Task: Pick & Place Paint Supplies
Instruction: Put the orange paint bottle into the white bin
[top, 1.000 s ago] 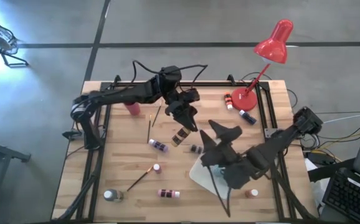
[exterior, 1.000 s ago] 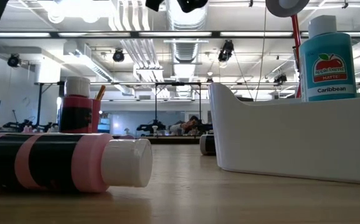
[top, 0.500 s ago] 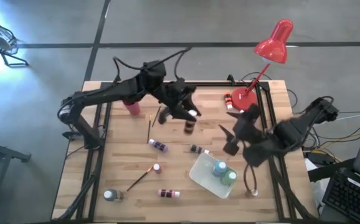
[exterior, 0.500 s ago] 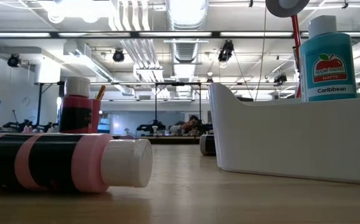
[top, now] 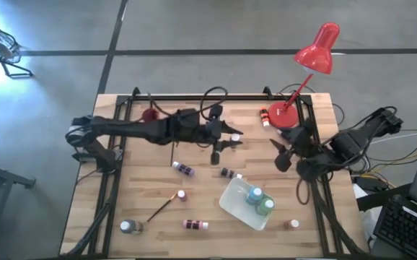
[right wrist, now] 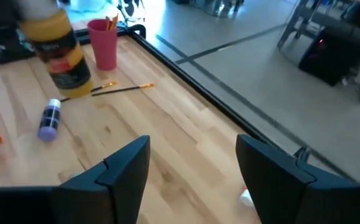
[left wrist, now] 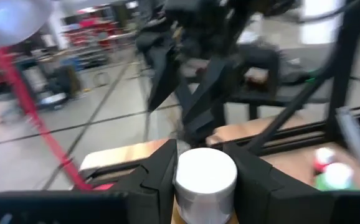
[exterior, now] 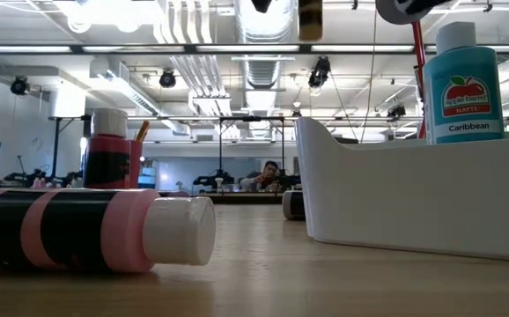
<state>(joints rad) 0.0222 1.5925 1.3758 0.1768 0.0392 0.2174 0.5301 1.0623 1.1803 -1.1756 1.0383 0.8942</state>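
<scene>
My left gripper (top: 230,138) reaches level over the table's middle, shut on a yellow-brown paint bottle (right wrist: 60,53) with a white cap (left wrist: 205,177). The low view shows this bottle (exterior: 310,18) high above the table. My right gripper (top: 283,152) hovers open near the right edge with nothing between its fingers (right wrist: 114,171). A white tray (top: 236,204) on the near right holds a teal bottle (top: 255,194) and a green bottle (top: 266,206), both upright. More bottles (top: 183,169) and paintbrushes (top: 163,207) lie scattered on the wood. My left gripper pinches the bottle's top end, at the white cap (left wrist: 206,186), between its two fingers (left wrist: 160,180). The fingers come level from the table's left. The bottle hangs upright below them, its body (right wrist: 65,65) clear of the table.
A red desk lamp (top: 317,50) stands with its base (top: 284,115) at the far right corner, a red bottle (top: 264,115) beside it. A pink cup (right wrist: 103,42) stands far left. Bottles lie near the front edge (top: 194,224), (top: 128,227), (top: 292,224). A dark frame rims the table.
My left gripper has moved toward the table's right edge and rolled, so the held bottle has turned from tilted to upright. My right gripper has drawn back from above the white tray toward the right and far edges and turned, uncovering the two bottles in the tray.
</scene>
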